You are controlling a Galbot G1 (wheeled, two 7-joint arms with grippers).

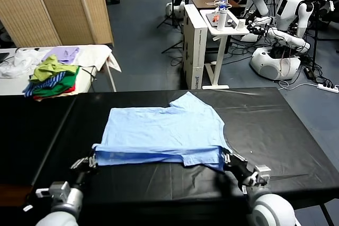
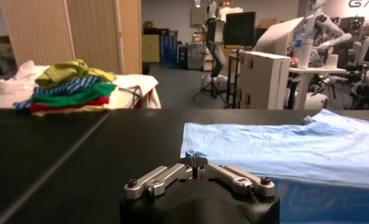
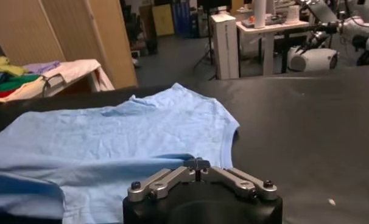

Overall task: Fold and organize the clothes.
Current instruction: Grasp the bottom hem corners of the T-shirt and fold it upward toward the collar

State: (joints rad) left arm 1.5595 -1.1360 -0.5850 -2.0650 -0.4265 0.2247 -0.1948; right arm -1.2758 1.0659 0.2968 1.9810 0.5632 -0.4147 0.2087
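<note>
Presently on the black tabletop: one light-blue T-shirt, spread flat near the middle, its near edge doubled over into a darker band that runs along the side closest to the robot. One sleeve points away from the robot toward the far edge; the neckline curves along the shirt's right side. Faint print shows on the folded band.

Left gripper: at the near left corner of the folded band, low over the tabletop. In the left wrist view its fingers meet at the tips with the blue cloth corner caught between them, so it is clamped on the T-shirt.

Right gripper: at the near right corner of the same band. In the right wrist view the fingers are drawn together at the hem, pinching the fabric edge.

Both grippers sit at about the same depth, with the folded band stretched between them.

Other items: a pile of garments in green, red, striped blue and lilac, on a white-covered side table beyond the tabletop's far left corner. Behind it, a tan folding screen. Further back on the right, a white stand and several white robots.
</note>
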